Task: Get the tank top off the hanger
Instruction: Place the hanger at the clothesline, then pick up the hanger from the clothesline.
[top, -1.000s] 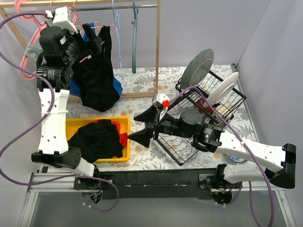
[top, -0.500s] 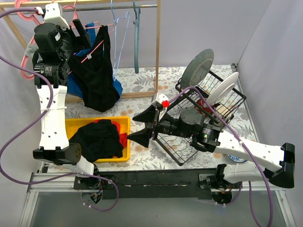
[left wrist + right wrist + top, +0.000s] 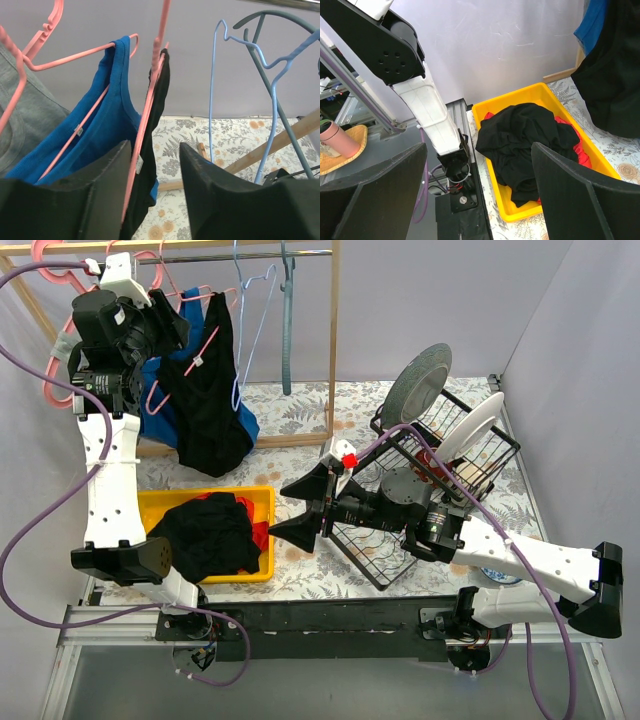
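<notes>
A black tank top (image 3: 210, 390) hangs on a pink hanger (image 3: 197, 347) from the rail at the back left. In the left wrist view its strap (image 3: 159, 95) and the pink hanger's arm (image 3: 145, 120) run down between my fingers. My left gripper (image 3: 172, 325) is closing, with the jaws either side of them (image 3: 155, 160). A blue tank top (image 3: 107, 115) hangs on another pink hanger just to the left. My right gripper (image 3: 300, 508) is open and empty, high over the table beside the yellow bin; in its wrist view (image 3: 477, 170) it faces the bin.
The yellow bin (image 3: 262, 495) holds black and red clothes (image 3: 530, 135). A grey garment (image 3: 20, 115) hangs at the far left. Empty light blue (image 3: 212, 85) and teal (image 3: 270, 65) hangers hang to the right. A wooden frame post (image 3: 333, 340) and a wire dish rack (image 3: 440, 470) with plates stand on the right.
My left wrist has shifted left and turned. The black tank top and its pink hanger have swung and now hang more tilted. The right arm has not moved.
</notes>
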You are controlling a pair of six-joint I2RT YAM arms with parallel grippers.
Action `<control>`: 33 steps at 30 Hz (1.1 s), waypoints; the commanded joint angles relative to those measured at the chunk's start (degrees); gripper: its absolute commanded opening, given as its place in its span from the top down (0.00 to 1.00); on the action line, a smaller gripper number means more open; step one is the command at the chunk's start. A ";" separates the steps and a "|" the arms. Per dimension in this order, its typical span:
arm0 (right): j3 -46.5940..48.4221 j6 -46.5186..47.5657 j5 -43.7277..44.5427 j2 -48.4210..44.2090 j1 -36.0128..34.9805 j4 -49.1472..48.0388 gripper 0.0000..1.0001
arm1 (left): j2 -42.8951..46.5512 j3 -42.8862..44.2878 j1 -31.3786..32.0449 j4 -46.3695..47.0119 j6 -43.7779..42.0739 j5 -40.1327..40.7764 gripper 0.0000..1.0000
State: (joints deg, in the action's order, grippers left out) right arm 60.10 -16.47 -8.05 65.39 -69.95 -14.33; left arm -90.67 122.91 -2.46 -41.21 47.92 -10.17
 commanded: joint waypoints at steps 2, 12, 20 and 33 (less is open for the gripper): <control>0.55 0.65 0.32 -2.19 -0.27 -2.63 0.07 | 0.06 -0.39 -0.18 0.78 -0.46 -2.22 0.64; 0.81 0.91 0.41 -2.37 -0.27 -2.72 0.07 | -1.08 0.13 -0.09 2.46 -0.81 -2.31 0.65; 0.29 1.00 1.02 -3.07 -0.27 -3.25 0.08 | -2.92 0.30 -0.18 4.12 -1.51 -1.87 0.72; 0.46 1.62 2.34 -2.72 -0.27 -3.69 0.07 | -2.76 5.06 -0.18 8.86 1.91 -5.47 1.00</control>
State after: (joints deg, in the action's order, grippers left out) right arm 60.10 -15.99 -6.68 63.64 -69.95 -14.83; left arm -95.44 124.81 -2.46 -36.88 48.47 -13.39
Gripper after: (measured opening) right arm 0.926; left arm 0.036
